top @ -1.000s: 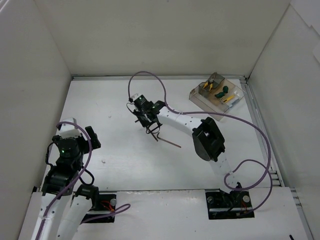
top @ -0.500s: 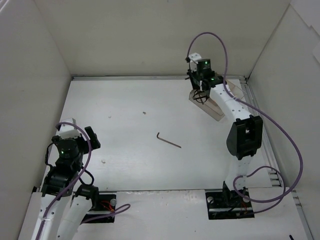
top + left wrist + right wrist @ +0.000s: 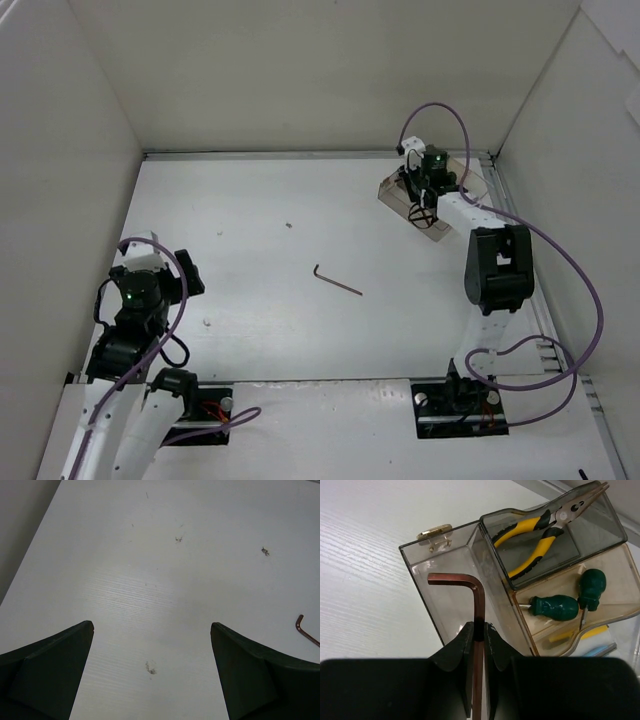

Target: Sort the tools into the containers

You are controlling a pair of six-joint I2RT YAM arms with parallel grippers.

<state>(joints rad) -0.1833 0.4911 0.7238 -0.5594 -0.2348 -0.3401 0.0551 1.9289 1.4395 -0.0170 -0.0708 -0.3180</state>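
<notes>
Loose hex key (image 3: 336, 280), top view: lay flat on the white worktop (image 3: 250, 220) near the middle, well apart from both arms.
Top view, box (image 3: 392, 188): stood at the far right corner of the worktop; its contents were too small to tell from here.
Top view, right gripper (image 3: 418, 207): hung over the near-left part of the box, its arm stretched along the right side; the jaws could not be read in this view.
Top view, left gripper (image 3: 188, 272): raised near the left edge, close to its own base, well apart from the key on the worktop.
Left wrist view, left gripper (image 3: 151, 626): jaws stood wide apart with nothing between them, above bare worktop dotted with a few dark specks (image 3: 150, 668).
Loose hex key (image 3: 305, 630), left wrist view: only its bent end showed, at the right edge.
Right wrist view, right gripper (image 3: 478, 630): jaws were all but closed, pinching the long leg of the held hex key (image 3: 479, 600).
Right wrist view, held hex key: its short leg pointed left at the top, in front of the box's empty end compartment; whether it was inside the walls could not be told.
Right wrist view, box contents: pliers (image 3: 540, 535) lay in the next compartment, nose toward the far corner; two green screwdrivers (image 3: 557, 605) lay in the one beside it, with yellow and light-blue pieces partly hidden below them.
Right wrist view, latch (image 3: 434, 532): a small brass piece on the box's end wall.
</notes>
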